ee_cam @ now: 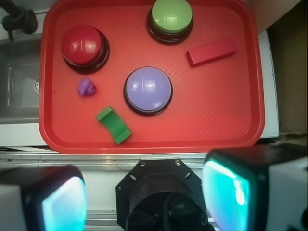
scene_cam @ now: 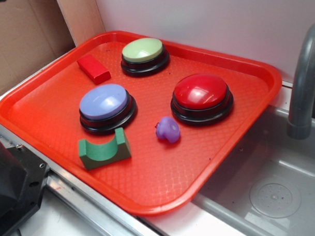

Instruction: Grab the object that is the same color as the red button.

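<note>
Hovering high above the counter's edge, the gripper [ee_cam: 144, 192] hangs with its two fingers [ee_cam: 240, 192] spread wide apart and holding nothing. Below it a red tray [scene_cam: 38, 109] carries everything. The small red block [scene_cam: 93, 69] lies flat near the tray's back left corner in the exterior view, just beside the pale green button [scene_cam: 144, 53] — apart from it, untouched. The red button [scene_cam: 202, 95] sits toward the sink [scene_cam: 274, 191], with a lilac-blue button [scene_cam: 106, 106], a green arch-cut block [scene_cam: 104, 150] and a small purple toy [scene_cam: 168, 129] scattered between.
</note>
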### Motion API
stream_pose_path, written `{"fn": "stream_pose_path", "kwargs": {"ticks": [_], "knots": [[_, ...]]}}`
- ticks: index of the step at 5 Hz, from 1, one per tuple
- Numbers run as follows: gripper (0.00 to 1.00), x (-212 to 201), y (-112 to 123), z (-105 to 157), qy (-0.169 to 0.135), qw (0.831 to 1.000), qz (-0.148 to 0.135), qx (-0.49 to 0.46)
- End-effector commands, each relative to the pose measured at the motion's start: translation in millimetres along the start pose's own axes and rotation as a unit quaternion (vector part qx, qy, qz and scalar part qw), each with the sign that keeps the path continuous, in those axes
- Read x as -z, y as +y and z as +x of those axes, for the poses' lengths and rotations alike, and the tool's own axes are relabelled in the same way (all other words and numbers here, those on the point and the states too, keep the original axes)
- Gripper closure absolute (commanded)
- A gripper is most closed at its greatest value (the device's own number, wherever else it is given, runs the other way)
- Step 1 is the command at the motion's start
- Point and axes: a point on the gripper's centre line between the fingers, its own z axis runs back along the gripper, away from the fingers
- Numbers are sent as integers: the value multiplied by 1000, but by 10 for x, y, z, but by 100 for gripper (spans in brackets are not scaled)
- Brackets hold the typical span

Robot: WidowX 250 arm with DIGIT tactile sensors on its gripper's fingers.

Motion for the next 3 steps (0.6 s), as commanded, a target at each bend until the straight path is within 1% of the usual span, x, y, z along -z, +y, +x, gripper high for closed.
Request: {"fn": "stream_pose_path", "kwargs": {"ticks": [1,2,3], "knots": [[0,0,0,0,0,1000,0,0],[0,87,19,196,-6,993,45,-109],[0,196,80,404,8,981,60,-182]]}}
